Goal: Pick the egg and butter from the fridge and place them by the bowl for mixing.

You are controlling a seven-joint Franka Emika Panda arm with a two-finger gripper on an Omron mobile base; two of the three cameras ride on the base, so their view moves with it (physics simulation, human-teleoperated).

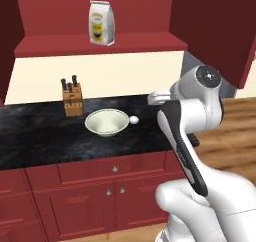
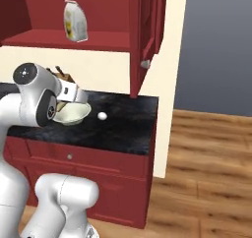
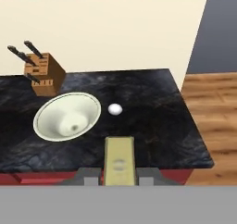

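Two of the task's things are in play before us: the egg (image 3: 115, 109) lies on the black counter (image 3: 152, 107) just beside the bowl (image 3: 67, 115), on its right in the hand view, not touching it, and the butter (image 3: 119, 160) sits pinched between the pincer's fingertips, its pale stick pointing out over the counter's front edge. We see the gripper (image 3: 120, 176) pressed in on that stick from both sides, held above the near part of the counter and apart from bowl and egg. From the left base view the egg (image 1: 134, 119) rests right of the bowl (image 1: 106, 122), with a wooden knife block (image 1: 72, 99) behind and to the left. A white and yellow bag (image 1: 101, 22) stands on the red shelf (image 1: 60, 45) above. Red cabinets (image 1: 80, 196) run under the counter.
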